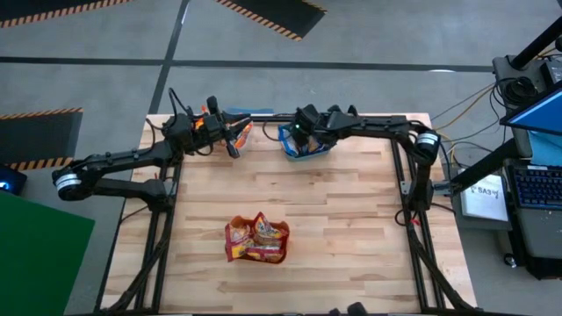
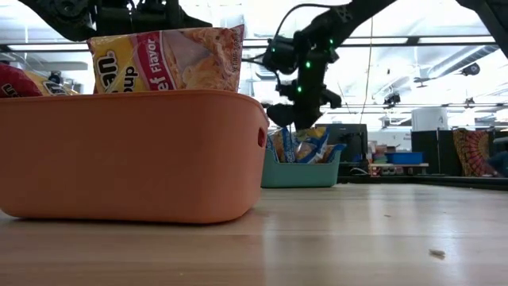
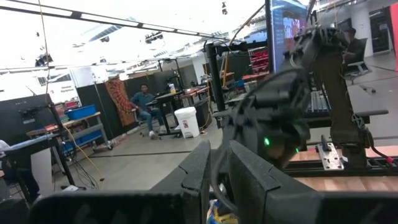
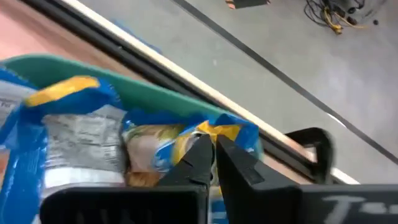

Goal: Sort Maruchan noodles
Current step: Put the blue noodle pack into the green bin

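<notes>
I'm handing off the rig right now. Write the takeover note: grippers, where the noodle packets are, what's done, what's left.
Right gripper: shut, empty as far as I can see, just above the blue packets in the teal tub at the table's far edge.
Left gripper: near shut, nothing seen in it, beside the orange tub, also at the far edge.
Done: blue packets in the teal tub; some packets in the orange tub.
Left: packets in another orange tub mid-table, near side.
</notes>
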`<act>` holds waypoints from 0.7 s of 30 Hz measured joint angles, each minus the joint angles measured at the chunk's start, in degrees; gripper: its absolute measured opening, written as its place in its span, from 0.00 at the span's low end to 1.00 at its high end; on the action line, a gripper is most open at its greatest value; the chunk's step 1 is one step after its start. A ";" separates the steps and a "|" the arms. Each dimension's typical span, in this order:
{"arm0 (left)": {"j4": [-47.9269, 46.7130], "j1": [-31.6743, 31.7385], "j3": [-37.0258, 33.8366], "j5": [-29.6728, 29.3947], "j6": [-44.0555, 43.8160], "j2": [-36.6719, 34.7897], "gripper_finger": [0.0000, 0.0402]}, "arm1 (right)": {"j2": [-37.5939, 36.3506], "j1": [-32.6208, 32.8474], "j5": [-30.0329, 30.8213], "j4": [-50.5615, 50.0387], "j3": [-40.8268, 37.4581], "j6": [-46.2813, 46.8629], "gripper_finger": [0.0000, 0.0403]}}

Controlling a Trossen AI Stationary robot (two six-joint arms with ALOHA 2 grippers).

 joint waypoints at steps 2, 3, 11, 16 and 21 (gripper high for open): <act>0.01 -0.01 0.00 0.00 0.00 0.00 0.10 | 0.27 0.02 -0.05 2.75 -2.10 0.00 0.03; -0.01 0.01 0.00 0.00 0.00 0.00 0.10 | 0.50 0.02 -0.05 4.44 -3.13 0.00 0.03; 0.01 -0.01 0.00 -0.01 0.00 0.00 0.10 | 2.01 -0.01 0.39 11.59 -9.83 2.37 0.02; 0.04 0.00 0.00 -0.01 0.01 0.02 0.10 | 1.99 -0.01 0.48 12.39 -10.50 1.94 0.02; 0.04 -0.01 0.00 0.00 0.02 0.02 0.10 | -1.11 0.02 0.15 11.39 -9.01 -0.88 0.02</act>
